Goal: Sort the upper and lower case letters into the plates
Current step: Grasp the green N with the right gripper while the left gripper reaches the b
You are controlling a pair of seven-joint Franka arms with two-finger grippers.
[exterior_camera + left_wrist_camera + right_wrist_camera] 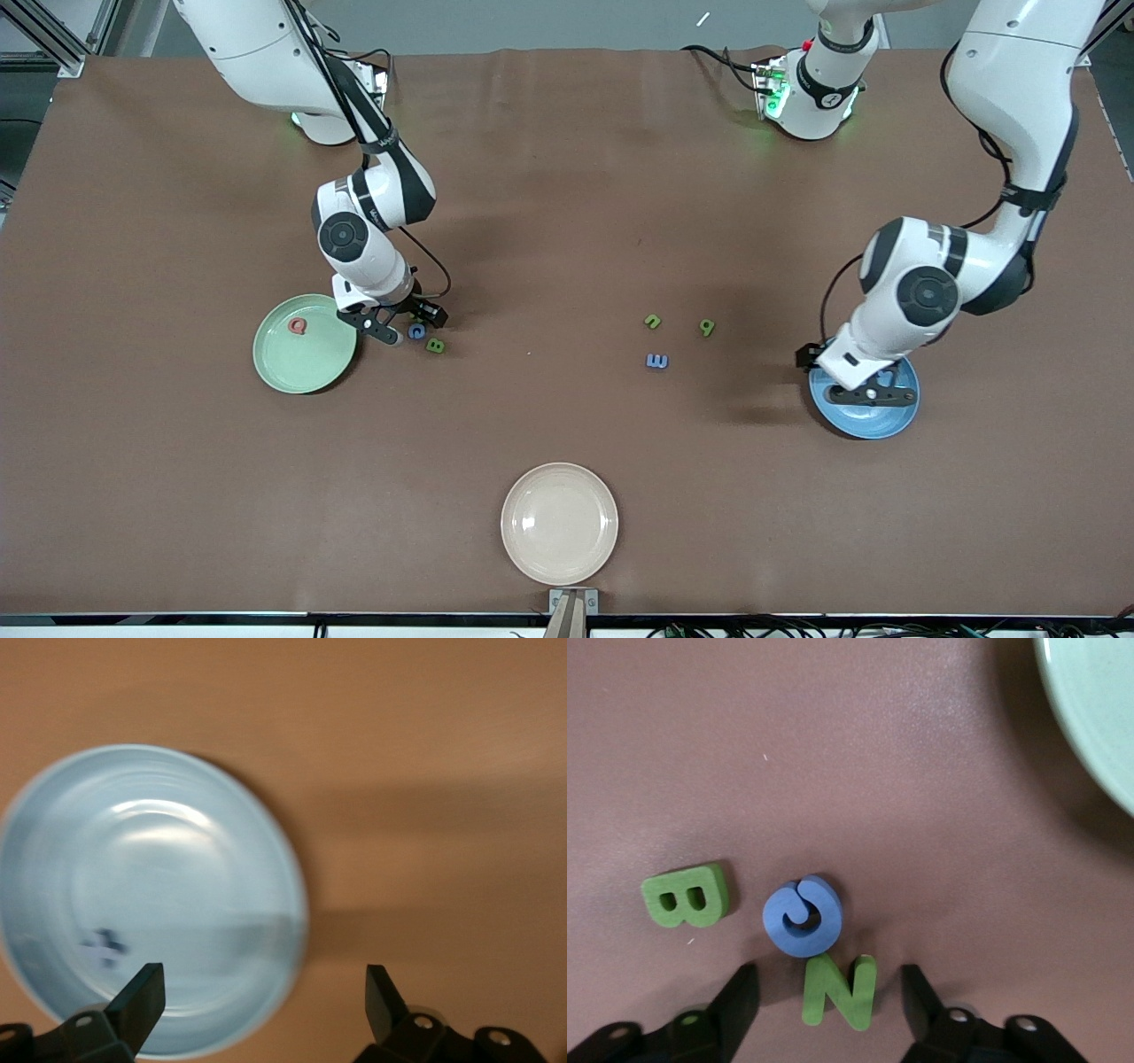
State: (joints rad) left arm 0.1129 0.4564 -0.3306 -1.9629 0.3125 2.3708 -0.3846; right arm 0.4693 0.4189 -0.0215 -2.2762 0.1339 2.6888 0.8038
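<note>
The green plate (304, 344) is sitting toward the right arm's end of the desk (567, 221), carrying a red letter (299, 327). Just beside it, the right gripper (829, 999) is straddling a green N (838, 992), fingers partly spread, not yet touching. The left gripper (264, 994) is hovering over the blue plate (151, 895), fingers gaping wide, holding nothing.

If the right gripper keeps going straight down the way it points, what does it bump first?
Most likely the green N, which lies between the right gripper's parted jaws on the table, next to the blue G. How far above it the gripper is, I cannot judge.
</note>
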